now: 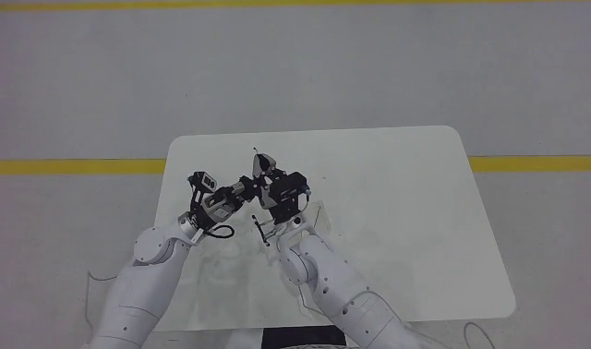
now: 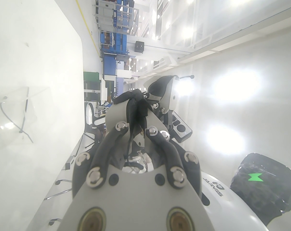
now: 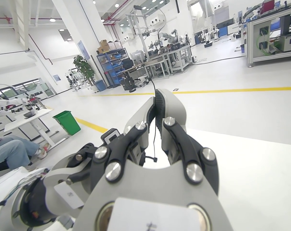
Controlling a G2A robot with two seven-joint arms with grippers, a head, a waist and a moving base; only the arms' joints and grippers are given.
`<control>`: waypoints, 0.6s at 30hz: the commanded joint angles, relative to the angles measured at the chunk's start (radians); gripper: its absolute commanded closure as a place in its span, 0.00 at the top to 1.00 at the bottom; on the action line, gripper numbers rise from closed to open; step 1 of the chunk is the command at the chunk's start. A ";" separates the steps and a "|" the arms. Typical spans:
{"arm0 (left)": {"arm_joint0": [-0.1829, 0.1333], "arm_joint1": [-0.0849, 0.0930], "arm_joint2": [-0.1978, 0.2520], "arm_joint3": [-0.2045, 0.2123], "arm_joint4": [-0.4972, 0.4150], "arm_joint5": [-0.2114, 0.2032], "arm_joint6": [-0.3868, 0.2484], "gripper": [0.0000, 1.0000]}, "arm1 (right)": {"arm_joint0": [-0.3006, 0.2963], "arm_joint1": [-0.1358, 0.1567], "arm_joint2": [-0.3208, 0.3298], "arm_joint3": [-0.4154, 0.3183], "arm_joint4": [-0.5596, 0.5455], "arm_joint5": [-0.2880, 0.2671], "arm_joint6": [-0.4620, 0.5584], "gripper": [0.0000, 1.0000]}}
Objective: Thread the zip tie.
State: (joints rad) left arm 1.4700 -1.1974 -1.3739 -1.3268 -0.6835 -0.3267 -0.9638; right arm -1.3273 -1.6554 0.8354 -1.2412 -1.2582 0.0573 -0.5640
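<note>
Right gripper [image 3: 156,99] is pinched shut on the zip tie [image 3: 155,133], holding it in the air above the tabletop [image 1: 397,220]. One end pokes past the tips and the rest hangs down between the jaws. Left gripper [image 2: 133,97] sits just beside it, tips drawn together. A dark strand runs down from them, but I can't say it's the same tie. I judge we're at alignment: next I need the tail lined up with the head's slot and fed through, very finely. Head and slot are too small for me to make out, and where the two grippers meet is hidden.
</note>
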 commanded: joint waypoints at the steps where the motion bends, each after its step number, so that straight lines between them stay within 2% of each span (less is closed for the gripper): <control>1: 0.000 0.000 0.000 0.000 0.000 0.000 0.000 0.00 | -0.003 0.001 0.001 -0.005 -0.004 -0.002 0.003 0.00; 18: 0.000 0.000 0.000 0.000 0.000 0.000 0.000 0.00 | -0.005 -0.002 0.003 0.001 -0.005 -0.009 0.017 0.00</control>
State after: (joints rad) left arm 1.4700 -1.1974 -1.3739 -1.3268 -0.6835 -0.3267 -0.9638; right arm -1.3322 -1.6572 0.8381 -1.2418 -1.2638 0.0476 -0.5466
